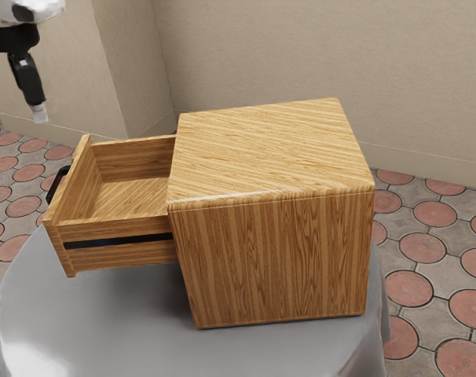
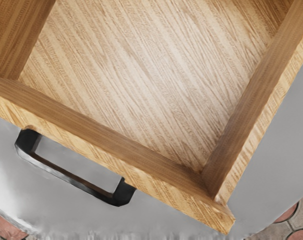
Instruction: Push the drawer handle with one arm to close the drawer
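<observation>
Likely at the approach step, with drawer point(image 1: 116, 228) open and handle point(image 2: 66, 174) below the end effector point(image 1: 39, 115); cannot tell whether clenched or released. Next, descend outside the handle, then push toward the cabinet point(image 1: 273, 259).

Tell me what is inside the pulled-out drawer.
The visible part of the drawer holds nothing; its bare wooden floor shows. Whatever lies in the part still under the cabinet's top is covered, so I cannot tell.
</observation>
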`<action>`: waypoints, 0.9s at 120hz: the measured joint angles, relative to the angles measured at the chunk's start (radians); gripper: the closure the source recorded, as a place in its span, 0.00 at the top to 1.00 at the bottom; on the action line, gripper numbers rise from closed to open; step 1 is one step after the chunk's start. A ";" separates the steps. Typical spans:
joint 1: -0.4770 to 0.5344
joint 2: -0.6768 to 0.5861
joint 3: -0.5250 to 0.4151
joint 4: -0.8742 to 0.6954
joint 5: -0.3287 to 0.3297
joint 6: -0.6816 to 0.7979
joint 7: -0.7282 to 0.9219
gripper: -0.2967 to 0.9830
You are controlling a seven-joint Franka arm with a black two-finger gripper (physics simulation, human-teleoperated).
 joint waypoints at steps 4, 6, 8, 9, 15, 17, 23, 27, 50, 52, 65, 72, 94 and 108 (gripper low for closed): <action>0.054 -0.019 0.000 -0.082 -0.001 0.048 0.045 0.77; 0.075 -0.025 0.001 -0.115 -0.002 0.071 0.067 0.77; 0.093 -0.030 0.001 -0.143 -0.003 0.095 0.089 0.77; 0.101 -0.031 0.001 -0.156 -0.003 0.106 0.100 0.77; 0.135 -0.036 0.001 -0.216 -0.011 0.173 0.164 0.77; 0.143 -0.036 0.001 -0.231 -0.015 0.194 0.185 0.77; 0.158 -0.026 0.001 -0.261 -0.024 0.253 0.248 0.75; 0.166 -0.013 0.001 -0.274 -0.029 0.289 0.287 0.73; 0.225 0.028 -0.001 -0.316 -0.066 0.444 0.498 0.42; 0.226 0.033 -0.002 -0.320 -0.068 0.454 0.514 0.39; 0.233 0.064 -0.003 -0.341 -0.075 0.514 0.610 0.28; 0.236 0.069 -0.003 -0.365 -0.077 0.544 0.657 0.24; 0.260 0.070 -0.003 -0.403 -0.076 0.615 0.779 0.18; 0.282 0.071 -0.003 -0.419 -0.076 0.643 0.840 0.17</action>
